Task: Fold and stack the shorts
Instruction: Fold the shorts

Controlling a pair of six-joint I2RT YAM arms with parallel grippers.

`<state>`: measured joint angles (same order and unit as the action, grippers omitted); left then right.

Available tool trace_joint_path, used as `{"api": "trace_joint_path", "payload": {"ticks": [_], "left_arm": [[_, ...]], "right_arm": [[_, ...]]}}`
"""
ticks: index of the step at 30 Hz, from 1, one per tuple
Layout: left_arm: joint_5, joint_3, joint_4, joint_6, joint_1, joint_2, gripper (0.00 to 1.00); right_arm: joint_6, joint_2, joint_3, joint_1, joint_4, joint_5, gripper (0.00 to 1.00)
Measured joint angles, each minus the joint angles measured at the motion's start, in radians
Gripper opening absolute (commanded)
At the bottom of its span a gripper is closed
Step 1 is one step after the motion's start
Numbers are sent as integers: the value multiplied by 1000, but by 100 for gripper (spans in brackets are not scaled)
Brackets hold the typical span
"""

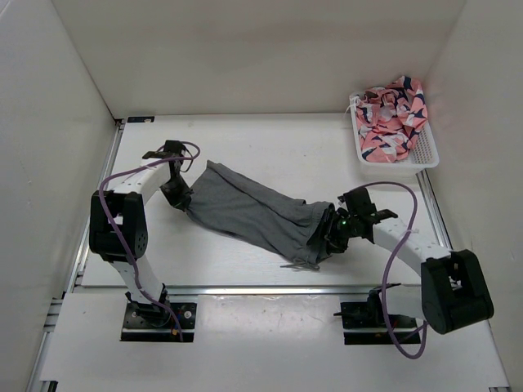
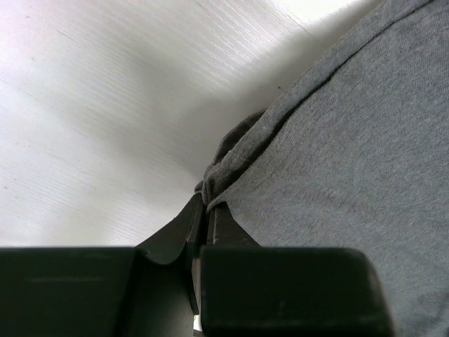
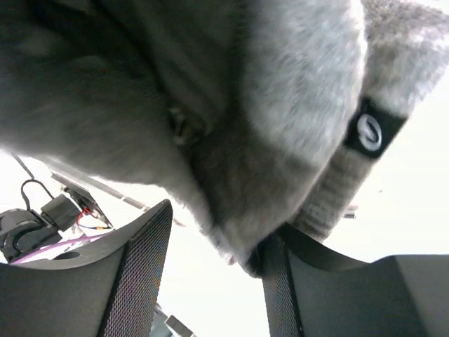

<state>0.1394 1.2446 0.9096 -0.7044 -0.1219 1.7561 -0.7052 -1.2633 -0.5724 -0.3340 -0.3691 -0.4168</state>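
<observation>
- Right claw: the jaws stand wide. The waistband end of the shorts droops between them and lies against one finger, not squeezed. The fingers are faced with mesh, so the soft knit could catch there. If the arm backs off too low or sideways, it may drag that end out of line.
- Shorts: they lie on the table as one long grey band, running slantwise from the right claw back to the left one. With the near end loose, that end may slump and bunch. Creases there would carry into any fold.
- Left claw: pinched shut on a small gathered bit of hem. That is little cloth to hold, so a sharp pull could slip it free. Lifting from this end alone would let the band sag and open out.
- Basket: it sits in the far right corner, well apart from the shorts, and holds pink cloth. A wide swing of the right arm could knock it.
</observation>
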Motion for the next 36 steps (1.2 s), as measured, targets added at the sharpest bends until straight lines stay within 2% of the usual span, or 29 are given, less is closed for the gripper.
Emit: {"api": "trace_joint_path", "payload": {"ticks": [7,9,10,14,15,17,21,24,26,29,30,32,34,36], "left_arm": [[2,0,2,-3,-11,0,10],[3,0,2,-5,-19,0,10],[4,0,2,-7,-25,1,10],[4,0,2,-11,-39,3,10],[4,0,2,-11,-42,3,10],[4,0,2,-12,-45,3,10],[4,0,2,-14,-46,4,10],[4,0,2,-19,-47,4,10],[6,0,2,-20,-51,6,10],[7,0,2,-26,-61,7,10],[7,0,2,-27,-64,7,10],[7,0,2,-29,-65,7,10],[7,0,2,-29,-66,7,10],[7,0,2,-30,-65,7,10]], "right_arm": [[2,78,-58,0,-76,87,57],[4,72,-60,0,-77,101,53],[5,68,-60,0,-77,105,51],[11,48,-60,-3,-72,97,29],[16,48,-60,-9,-71,91,27],[37,48,-60,-28,-60,54,27],[122,42,-84,-97,-65,-42,45],[177,20,-120,-143,-80,-64,53],[195,8,-117,-148,-89,-62,53],[200,-27,-98,-148,-79,-60,48],[201,-42,-91,-150,-75,-60,39],[205,-64,-75,-156,-66,-61,28],[207,-81,-67,-166,-56,-64,8],[210,-99,-67,-178,-45,-72,0]]}}
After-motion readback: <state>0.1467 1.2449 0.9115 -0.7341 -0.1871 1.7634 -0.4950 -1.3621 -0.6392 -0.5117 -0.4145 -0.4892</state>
